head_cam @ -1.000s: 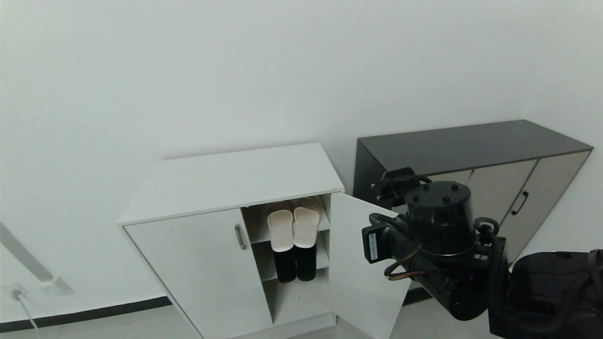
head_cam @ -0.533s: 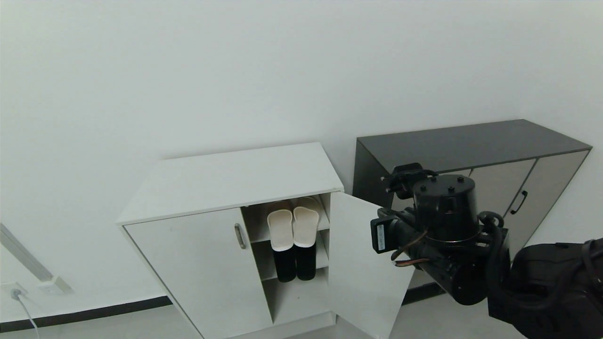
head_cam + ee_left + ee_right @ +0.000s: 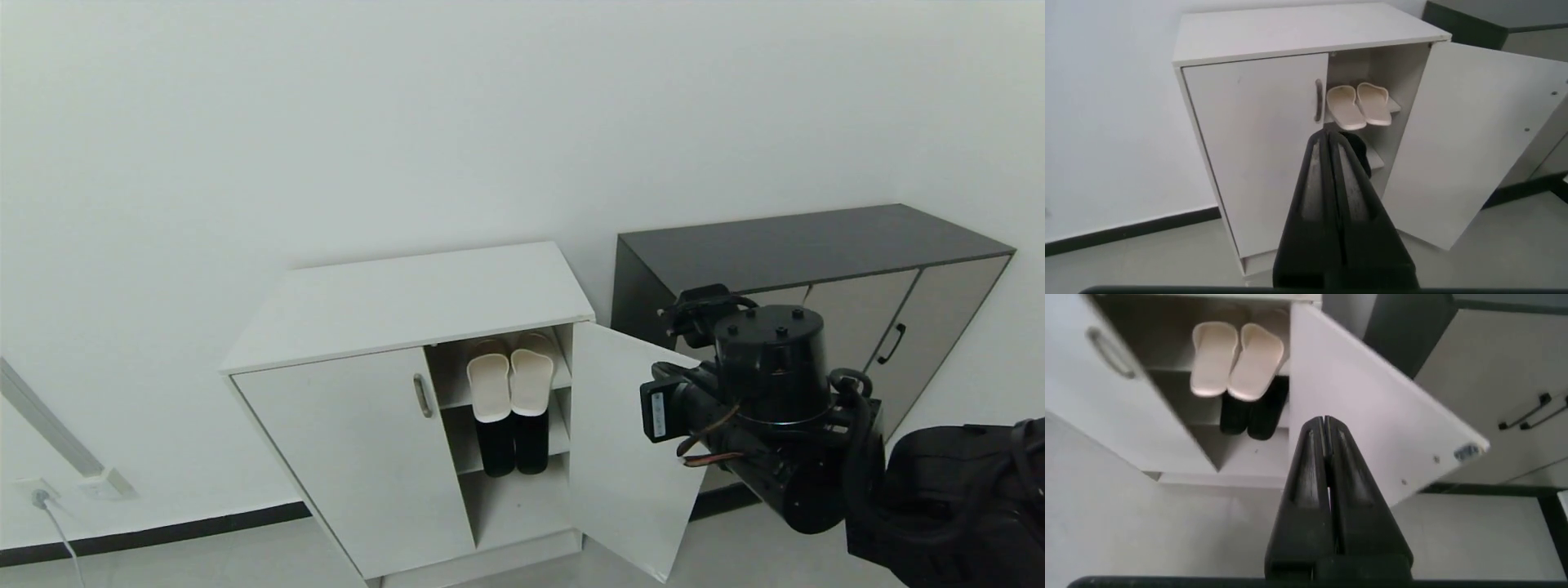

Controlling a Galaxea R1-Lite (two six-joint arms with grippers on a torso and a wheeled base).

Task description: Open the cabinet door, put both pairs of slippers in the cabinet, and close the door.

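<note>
Over the last second our right arm [image 3: 767,392] is easing slightly away from the open right door [image 3: 629,441]. Our head camera is shifting too, so the white cabinet [image 3: 408,302] is only seeming to slide. The door is keeping its angle, swung well out. We are judging the stowing done and only the closing left, with the arm probably lining up to push the panel.

Our right pincer [image 3: 1325,420] is closed on nothing and pointing towards the door. Our left pincer [image 3: 1328,135] is likewise closed and empty, facing the shut left door [image 3: 359,457].

The white slippers [image 3: 510,384] are lying side by side on the upper shelf, their ends jutting past its front edge. The black slippers [image 3: 513,445] are sitting directly below on the next shelf and also overhanging, so the door may brush them.
</note>
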